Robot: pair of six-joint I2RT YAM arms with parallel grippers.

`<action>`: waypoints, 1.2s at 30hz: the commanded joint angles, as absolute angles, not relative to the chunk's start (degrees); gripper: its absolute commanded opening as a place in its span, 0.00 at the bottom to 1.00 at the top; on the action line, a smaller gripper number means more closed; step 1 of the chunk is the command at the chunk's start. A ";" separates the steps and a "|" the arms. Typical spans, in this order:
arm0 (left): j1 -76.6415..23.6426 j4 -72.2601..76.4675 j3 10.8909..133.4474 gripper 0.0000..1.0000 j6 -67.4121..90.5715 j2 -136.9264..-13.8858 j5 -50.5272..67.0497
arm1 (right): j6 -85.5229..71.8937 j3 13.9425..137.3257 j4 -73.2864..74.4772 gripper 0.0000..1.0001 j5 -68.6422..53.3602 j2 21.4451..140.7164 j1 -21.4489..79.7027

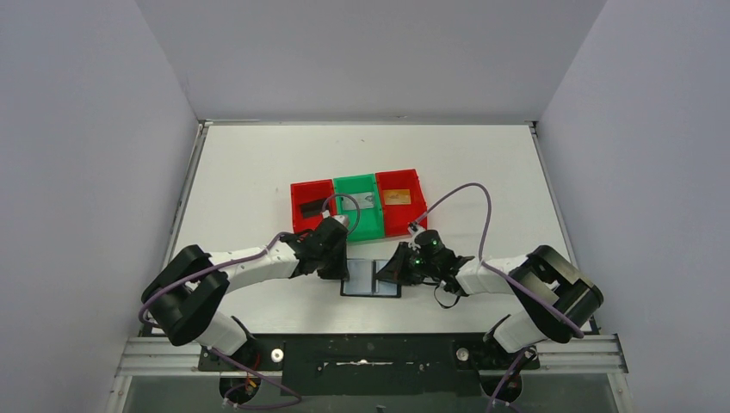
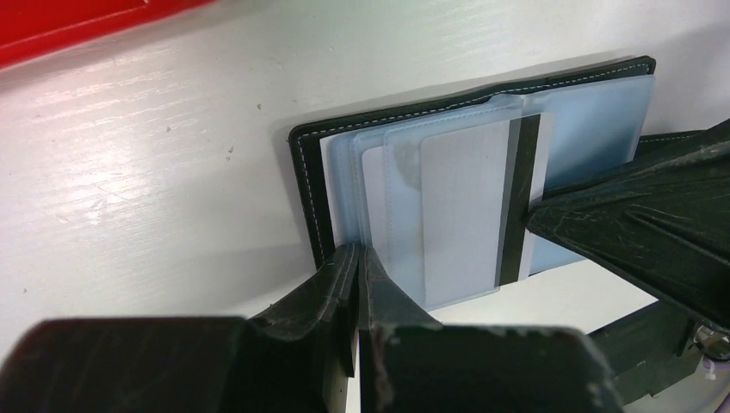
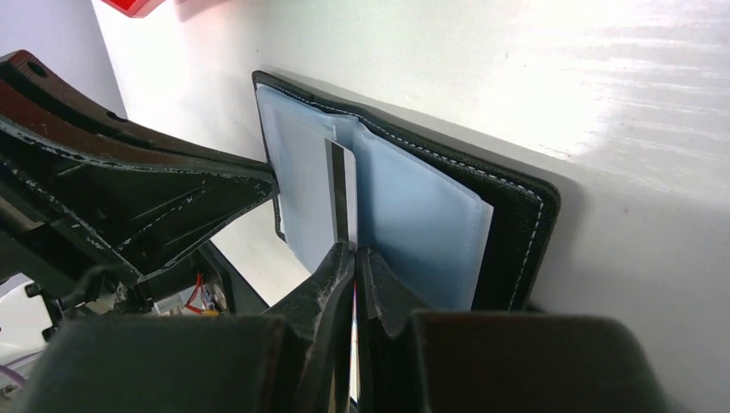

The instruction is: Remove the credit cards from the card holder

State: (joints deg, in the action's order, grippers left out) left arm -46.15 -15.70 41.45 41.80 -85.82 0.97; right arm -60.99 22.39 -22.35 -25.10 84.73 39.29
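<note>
The black card holder (image 1: 371,281) lies open on the table between my grippers, blue-grey pockets up. In the left wrist view the holder (image 2: 303,185) shows a pale card with a black stripe (image 2: 465,206) in a clear pocket. My left gripper (image 2: 357,251) is shut on the near edge of a pocket sleeve. My right gripper (image 3: 355,249) is shut on the striped card's (image 3: 342,185) edge, which stands between the holder's (image 3: 516,215) pockets. In the top view my left gripper (image 1: 342,268) and right gripper (image 1: 393,271) sit at the holder's two sides.
Three bins stand in a row behind the holder. The left red bin (image 1: 297,211) holds a black card (image 1: 312,206), the green bin (image 1: 357,228) a silver-grey card (image 1: 368,201), and the right red bin (image 1: 415,215) an orange-gold card (image 1: 397,197). White walls enclose the table.
</note>
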 commanded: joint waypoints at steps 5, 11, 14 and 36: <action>-45.91 -22.85 41.26 0.06 40.76 -84.09 -5.14 | -58.06 25.65 -14.59 0.00 -21.38 83.93 38.92; -45.97 -21.86 43.93 0.30 39.75 -78.41 -3.91 | -57.66 26.44 -14.47 0.00 -21.53 85.07 38.94; -45.97 -18.25 44.44 0.36 38.44 -75.95 -0.78 | -57.87 26.46 -14.45 0.00 -21.10 85.59 38.95; -46.71 -11.28 48.08 0.40 33.55 -82.48 11.59 | -59.41 25.29 -18.95 0.00 -20.57 85.95 40.25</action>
State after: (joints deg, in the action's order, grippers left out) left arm -46.06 -14.83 44.27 35.14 -79.83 8.14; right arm -59.11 26.15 -15.70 -21.87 85.08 39.83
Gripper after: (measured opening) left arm 0.402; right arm 0.028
